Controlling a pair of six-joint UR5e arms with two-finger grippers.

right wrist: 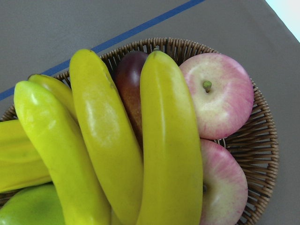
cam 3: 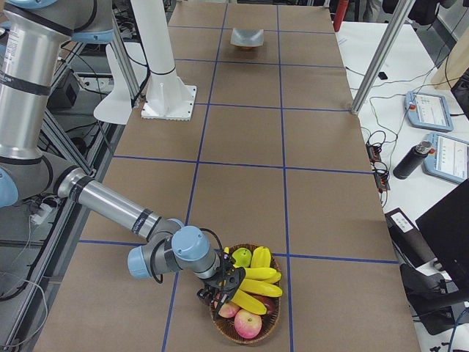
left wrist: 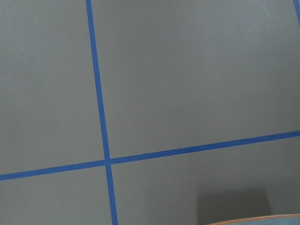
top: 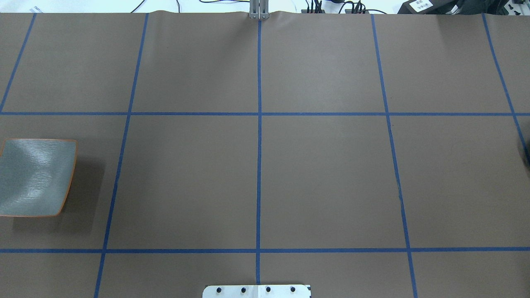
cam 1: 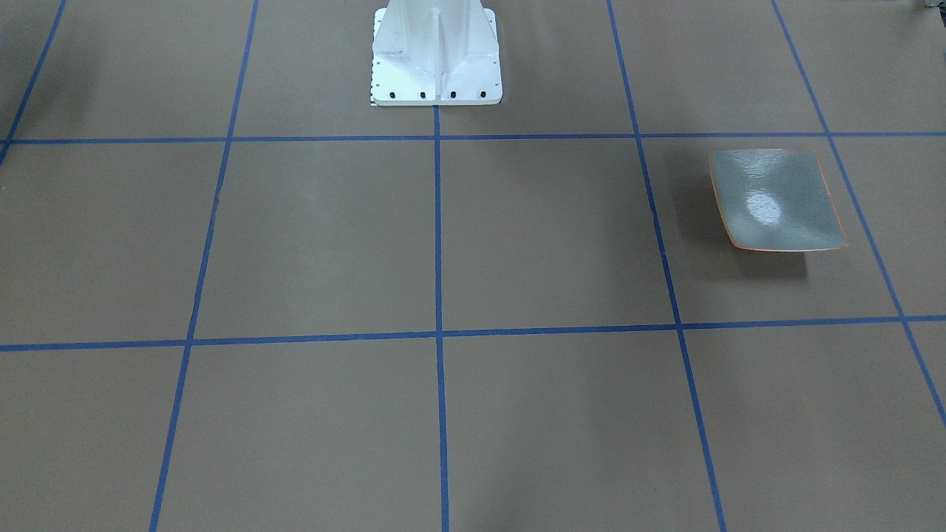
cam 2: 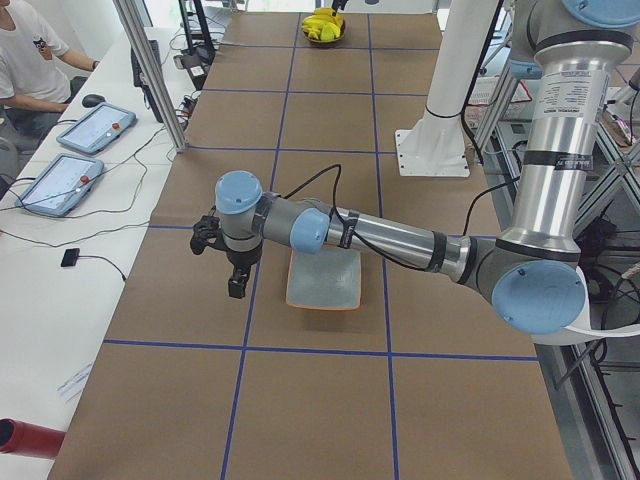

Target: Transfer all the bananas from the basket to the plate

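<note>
At the table's right-hand end, the right gripper hangs just above the basket, touching or nearly touching the bananas. They lie piled over pink apples and a green fruit. The gripper's fingers are parted. The plate sits bare at the opposite end, well apart from the basket, so the job looks to be at its first pick. The left gripper hovers just beside the plate, its fingers likewise parted. Next, the right gripper probably needs to settle across the middle of the topmost banana and lift it clear of the wicker rim. The plate's distance may then call for a hand-over to the left arm.
</note>
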